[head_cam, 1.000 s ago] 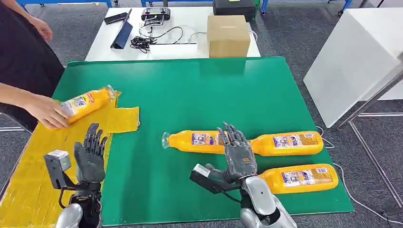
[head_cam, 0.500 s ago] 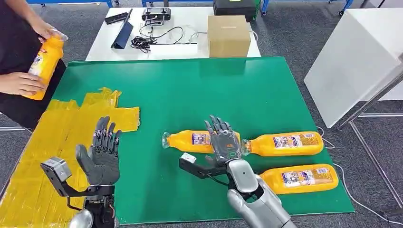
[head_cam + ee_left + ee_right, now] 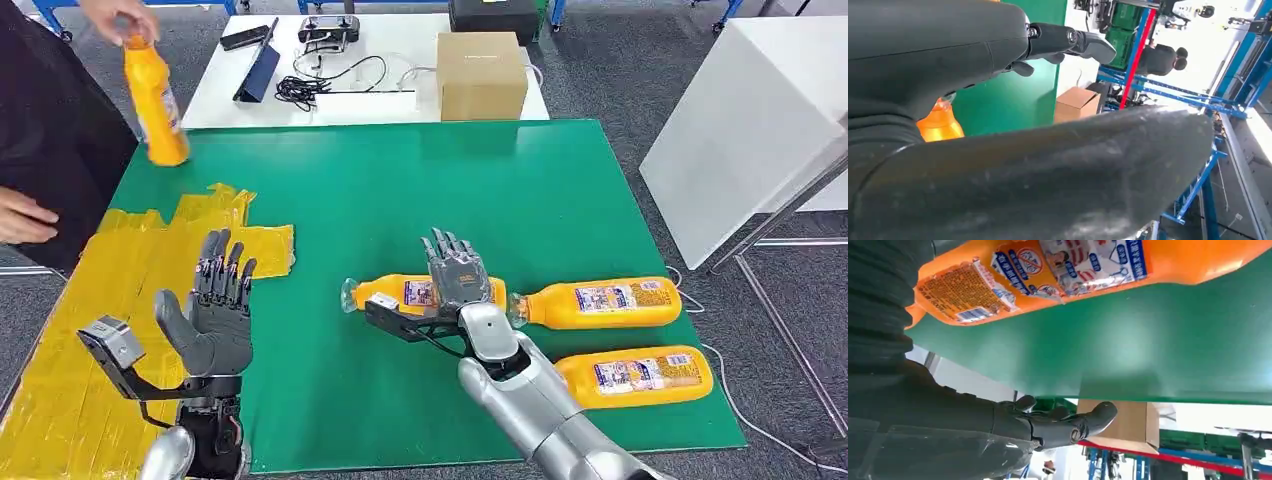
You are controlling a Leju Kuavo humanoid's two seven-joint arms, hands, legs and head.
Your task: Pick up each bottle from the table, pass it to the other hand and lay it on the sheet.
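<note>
Right hand [image 3: 458, 275] spread, hovering over orange bottle [image 3: 400, 294], long axis crosswise beneath its palm. Left hand [image 3: 215, 315] spread, empty, well apart.

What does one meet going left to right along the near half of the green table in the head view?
Yellow sheet → left hand → bottle under the right hand → right hand → second bottle.
</note>
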